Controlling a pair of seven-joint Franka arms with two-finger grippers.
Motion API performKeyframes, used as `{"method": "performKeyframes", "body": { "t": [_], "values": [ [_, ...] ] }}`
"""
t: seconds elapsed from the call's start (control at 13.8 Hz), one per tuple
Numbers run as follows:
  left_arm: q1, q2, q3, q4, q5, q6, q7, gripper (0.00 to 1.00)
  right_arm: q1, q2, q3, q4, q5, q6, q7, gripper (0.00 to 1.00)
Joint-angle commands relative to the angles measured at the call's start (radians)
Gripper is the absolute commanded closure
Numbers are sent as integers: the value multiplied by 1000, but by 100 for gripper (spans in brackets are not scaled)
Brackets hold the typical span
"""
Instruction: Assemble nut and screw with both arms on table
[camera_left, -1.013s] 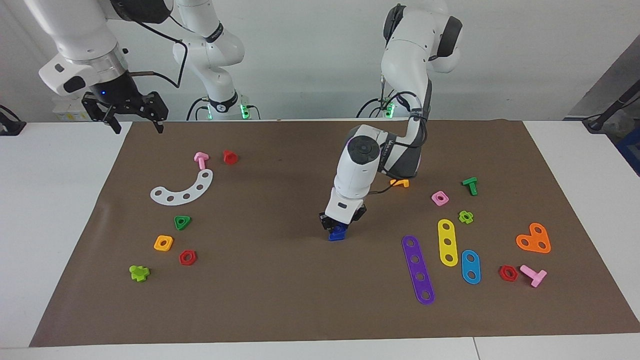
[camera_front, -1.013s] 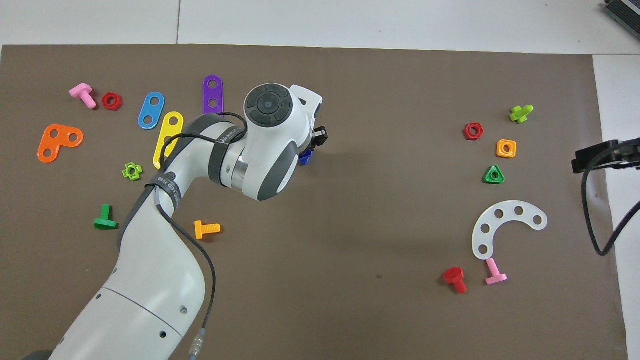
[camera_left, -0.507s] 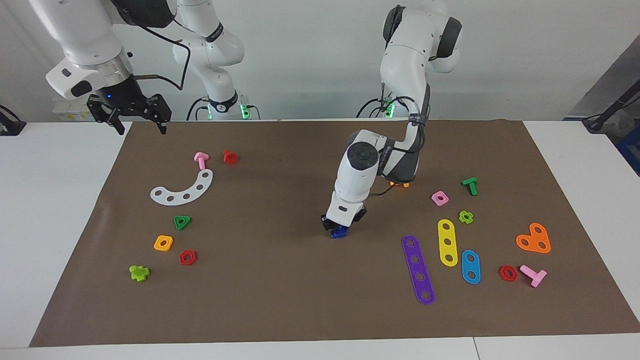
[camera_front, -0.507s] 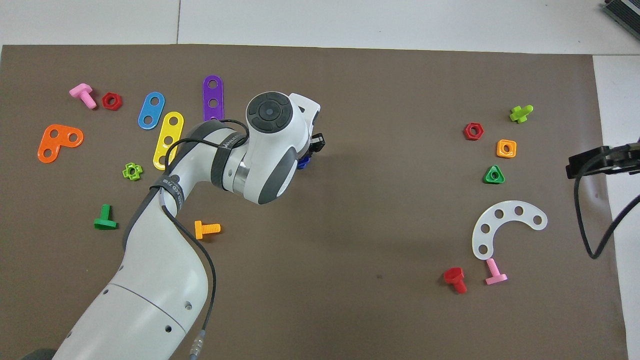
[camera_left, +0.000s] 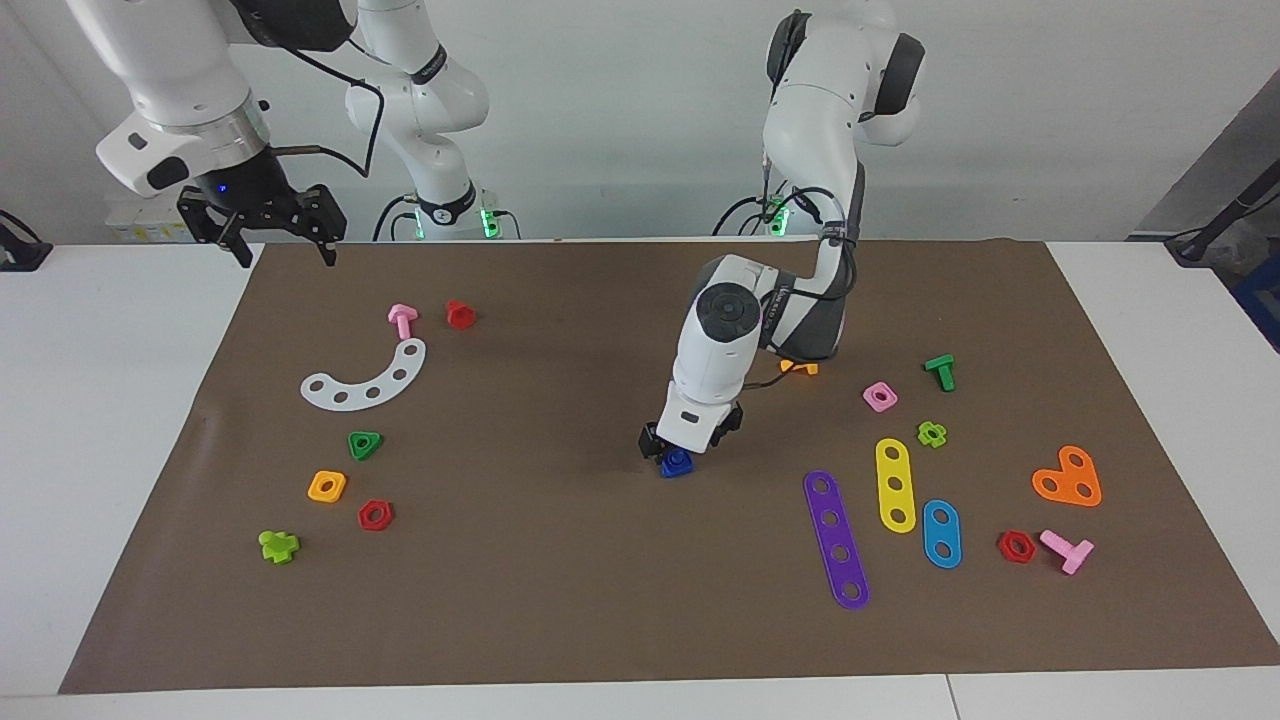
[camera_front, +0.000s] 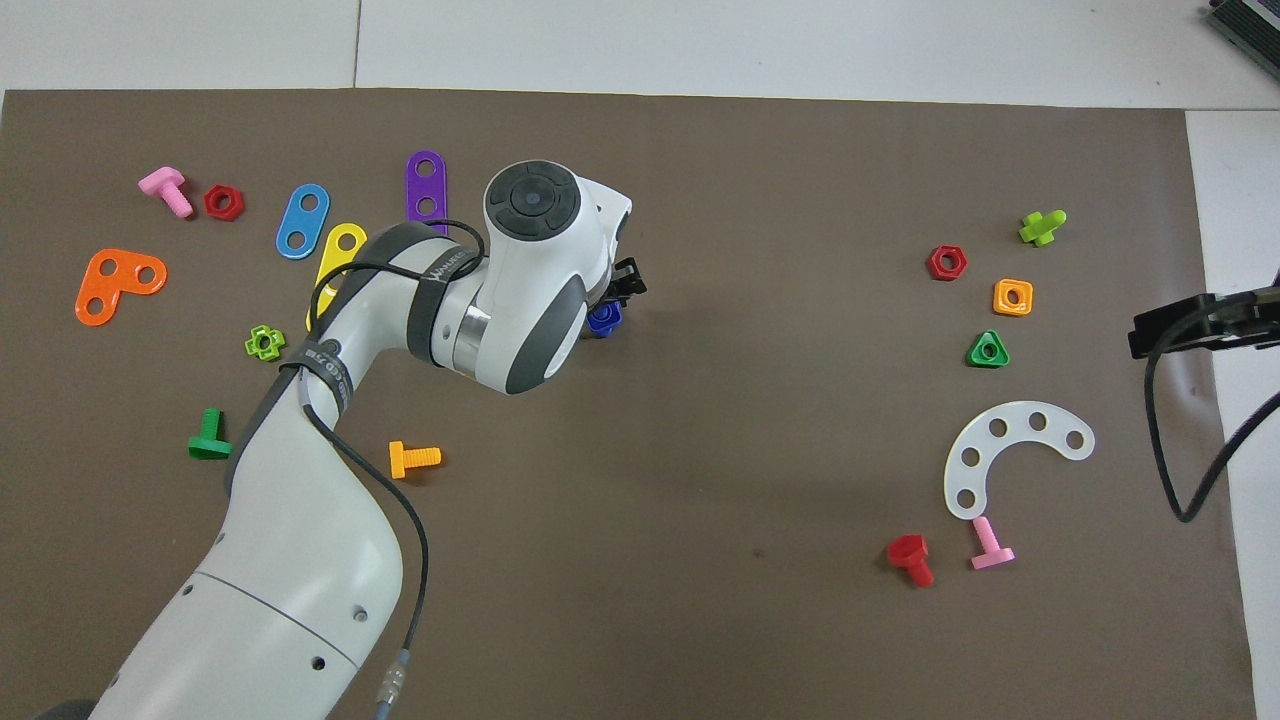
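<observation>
The job looked to be at its closing step. The left pincer (camera_left: 690, 443) hung low over the middle of the counter (camera_left: 560, 590), right on top of the nut (camera_left: 677, 466), which lay flat on the brown mat well apart from all other parts. A darker blue spot at the nut's centre was probably the screw (camera_left: 678, 457) seated in the hole, though I could not tell how deep it sat. The left pincer was open and free of the pair. The right pincer (camera_left: 282, 248), its prongs plainly apart and empty, waited in the air over the mat's corner at the right arm's end. If the screw was home, the next move called for a straight lift of the left arm so that the joined pair was not dragged or tipped. If not, it needed pressing or turning further.

Counted, there were:
- one blue nut with one blue screw
- two red hex nuts (camera_left: 375, 515)
- one red screw (camera_left: 460, 314)
- two pink screws (camera_left: 402, 320)
- one pink square nut (camera_left: 880, 397)
- one orange square nut (camera_left: 327, 486)
- one orange screw (camera_front: 413, 458)
- one green triangular nut (camera_left: 365, 444)
- one green screw (camera_left: 940, 371)
- two lime cross pieces (camera_left: 279, 546)
- three straight strips (camera_left: 836, 540), purple, yellow and blue
- one white arc (camera_left: 365, 382)
- one orange heart plate (camera_left: 1068, 478)
</observation>
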Motion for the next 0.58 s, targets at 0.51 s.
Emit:
{"method": "performKeyframes", "body": {
  "t": [0.51],
  "values": [
    [388,-358,12,-59,14,-327,475,0,-1,-29,4,-39,-7,21,14,0]
  ]
}}
